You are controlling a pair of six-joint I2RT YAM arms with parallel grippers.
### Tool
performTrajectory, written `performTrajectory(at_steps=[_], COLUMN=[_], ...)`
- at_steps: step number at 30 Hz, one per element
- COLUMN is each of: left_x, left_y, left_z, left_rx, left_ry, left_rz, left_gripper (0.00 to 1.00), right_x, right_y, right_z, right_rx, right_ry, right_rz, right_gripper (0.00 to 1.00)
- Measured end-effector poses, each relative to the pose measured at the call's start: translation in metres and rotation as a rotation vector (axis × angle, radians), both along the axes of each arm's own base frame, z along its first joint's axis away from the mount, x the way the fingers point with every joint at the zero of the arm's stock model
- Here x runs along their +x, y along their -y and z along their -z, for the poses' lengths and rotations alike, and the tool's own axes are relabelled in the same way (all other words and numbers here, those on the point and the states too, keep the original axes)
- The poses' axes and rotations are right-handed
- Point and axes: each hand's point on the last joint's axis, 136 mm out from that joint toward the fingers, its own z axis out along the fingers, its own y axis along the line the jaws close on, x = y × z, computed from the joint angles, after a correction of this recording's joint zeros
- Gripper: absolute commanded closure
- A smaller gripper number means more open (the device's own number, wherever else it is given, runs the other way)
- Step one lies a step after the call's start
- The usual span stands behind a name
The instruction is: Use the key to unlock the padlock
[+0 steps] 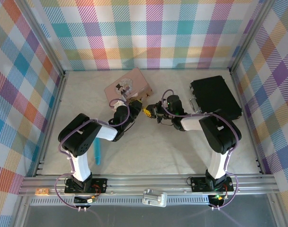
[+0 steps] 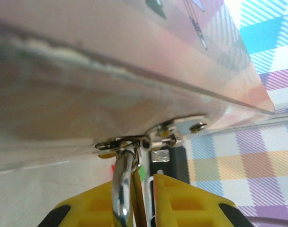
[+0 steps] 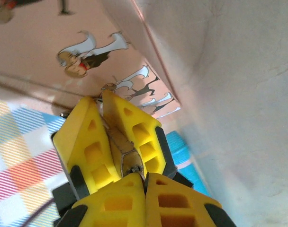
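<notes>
From above, both arms reach to the middle of the table (image 1: 158,151) and meet just at the near corner of the pink tin (image 1: 129,85). The left gripper (image 1: 136,101) is against that corner, and the right gripper (image 1: 148,111) faces it from the right, tips almost touching. A black case (image 1: 215,97) lies well apart at the far right. A light-blue stick (image 1: 97,155) lies near the left arm's base.

On the left wrist camera the tin's side looms close, with a small metal hasp (image 2: 148,139) on its lower edge. The padlock (image 2: 121,189) hangs from this hasp, its silver shackle threaded through it and running down between the left gripper's yellow fingers (image 2: 182,205). These are clenched on the lock, whose brass edge shows beside the shackle.

On the right wrist camera the left arm's fingers (image 3: 87,146) clamp the brass body from both sides, in front of the tin's cartoon lid. The right gripper's own fingers (image 3: 115,203) are pressed together at their tips on a small grey-silver piece, the key (image 3: 133,166), which sits right at the padlock's near end. Whether it is in the keyhole cannot be told
</notes>
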Motion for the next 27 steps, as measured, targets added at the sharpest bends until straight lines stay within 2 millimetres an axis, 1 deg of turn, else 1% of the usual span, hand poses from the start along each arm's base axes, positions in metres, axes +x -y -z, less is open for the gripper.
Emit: performTrajectory(at_steps=[2, 5, 9, 12, 16, 20, 23, 27], left_x=[0.000, -0.001, 0.003, 0.009, 0.020, 0.023, 0.024, 0.023], left_y=[0.000, -0.002, -0.005, -0.010, -0.021, -0.023, -0.022, -0.016], left_z=[-0.006, -0.013, -0.017, -0.022, -0.019, -0.016, -0.014, -0.008], left_rx=[-0.008, -0.020, -0.039, -0.044, -0.024, -0.010, 0.006, 0.036], left_ry=[0.041, 0.085, 0.125, 0.151, 0.162, 0.161, 0.154, 0.108], left_rz=[0.011, 0.012, -0.005, -0.034, -0.081, -0.097, -0.093, -0.068], left_gripper=[1.00, 1.00, 1.00, 1.00, 1.00, 1.00, 1.00, 1.00], right_x=[0.000, -0.001, 0.004, 0.011, 0.022, 0.026, 0.026, 0.028], right_y=[0.000, -0.002, -0.005, -0.009, -0.018, -0.020, -0.018, -0.008], right_z=[-0.004, -0.010, -0.015, -0.018, -0.014, -0.010, -0.008, -0.001], right_rx=[0.069, 0.151, 0.202, 0.240, 0.276, 0.287, 0.286, 0.269], right_ry=[-0.089, -0.147, -0.174, -0.147, -0.122, -0.114, -0.120, -0.152], right_rz=[0.020, 0.049, 0.101, 0.138, 0.152, 0.157, 0.143, 0.115], right_gripper=[1.00, 1.00, 1.00, 1.00, 1.00, 1.00, 1.00, 1.00])
